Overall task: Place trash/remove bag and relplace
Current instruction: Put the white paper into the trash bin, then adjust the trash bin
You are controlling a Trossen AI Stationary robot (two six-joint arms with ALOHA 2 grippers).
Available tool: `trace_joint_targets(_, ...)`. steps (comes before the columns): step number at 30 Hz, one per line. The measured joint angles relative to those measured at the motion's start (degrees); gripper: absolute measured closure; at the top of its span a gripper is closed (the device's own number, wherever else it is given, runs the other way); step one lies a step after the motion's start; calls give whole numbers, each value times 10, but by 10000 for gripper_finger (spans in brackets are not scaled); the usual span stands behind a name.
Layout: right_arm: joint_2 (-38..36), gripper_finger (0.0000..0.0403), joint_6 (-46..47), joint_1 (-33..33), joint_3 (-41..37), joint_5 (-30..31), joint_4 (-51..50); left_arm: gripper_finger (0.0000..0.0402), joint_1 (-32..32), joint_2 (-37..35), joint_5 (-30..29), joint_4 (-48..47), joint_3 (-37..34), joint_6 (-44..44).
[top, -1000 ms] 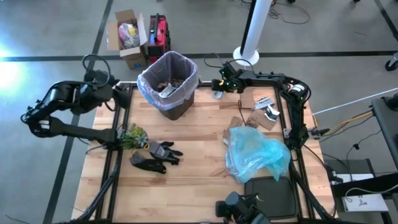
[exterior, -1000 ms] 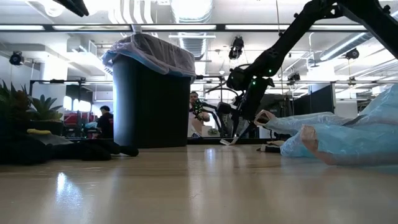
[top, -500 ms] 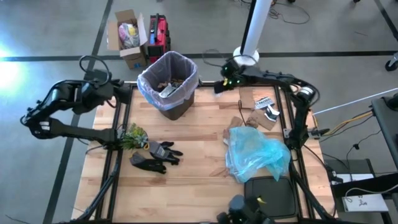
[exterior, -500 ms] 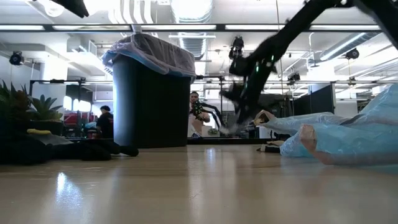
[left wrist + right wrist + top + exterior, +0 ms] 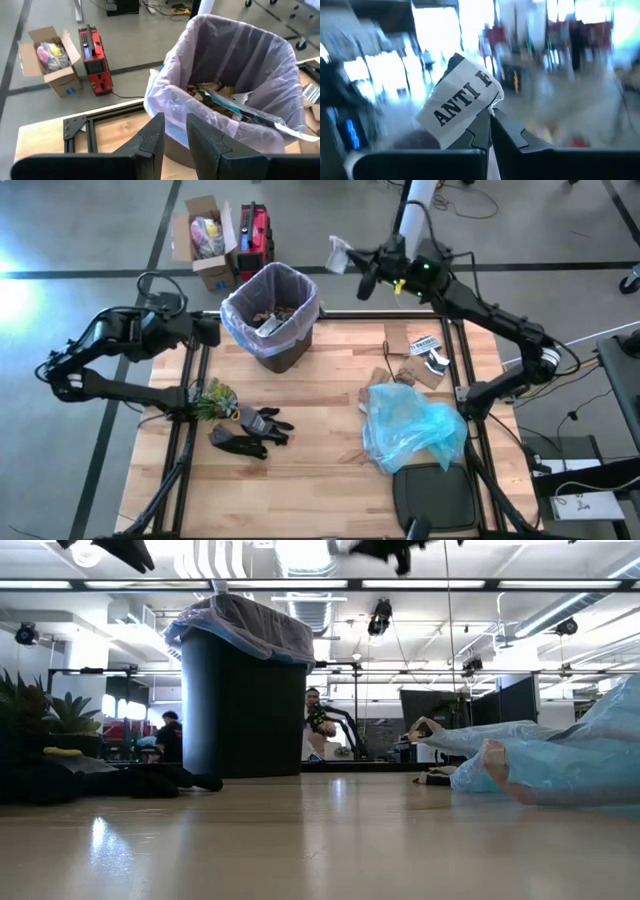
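Observation:
A dark bin [image 5: 283, 350] lined with the pale pink-lavender bag [image 5: 236, 320] stands at the table's far left and holds paper and cardboard trash [image 5: 220, 97]. My left gripper [image 5: 172, 137] hovers just left of the bag's rim [image 5: 170, 97], open by a narrow gap with nothing in it. My right gripper [image 5: 357, 266] is raised high beyond the table's far edge, right of the bin. It is shut on a white wrapper [image 5: 460, 100] printed "ANTI". More trash [image 5: 420, 355] lies at the table's far right. My right gripper pinches the white wrapper by one lower corner [image 5: 487, 114] between its two fingertips [image 5: 507, 132]. The fingers point about level. The wrapper [image 5: 340, 252] stands up beyond the fingertips, crumpled, lifted high clear of the table.
A light blue plastic bag [image 5: 412, 425] lies crumpled at the table's near right. Black gloves [image 5: 250, 430] and a small plant [image 5: 212, 398] sit at the near left. A cardboard box [image 5: 203, 238] and a red case [image 5: 255, 232] stand on the floor behind. People show far off in the low view.
My right gripper has lifted the white wrapper off the table's far edge and swung up high. It has tipped from pointing down to about level and rolled. My left gripper has edged toward the bin.

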Motion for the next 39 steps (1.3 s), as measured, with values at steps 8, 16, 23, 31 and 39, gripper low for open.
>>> trace_joint_targets(8,75,400,33,30,58,1,104,337,0,29,16,41,0,26)
trace_joint_targets(16,197,395,90,43,161,1,30,325,0,34,83,34,0,45)
trace_joint_targets(23,295,326,89,43,323,1,-252,317,0,22,91,3,0,37)
trace_joint_targets(31,328,225,-2,40,479,1,-410,332,13,23,66,-15,-7,7)
trace_joint_targets(39,259,185,-75,39,511,24,-407,369,139,20,96,13,-38,20)
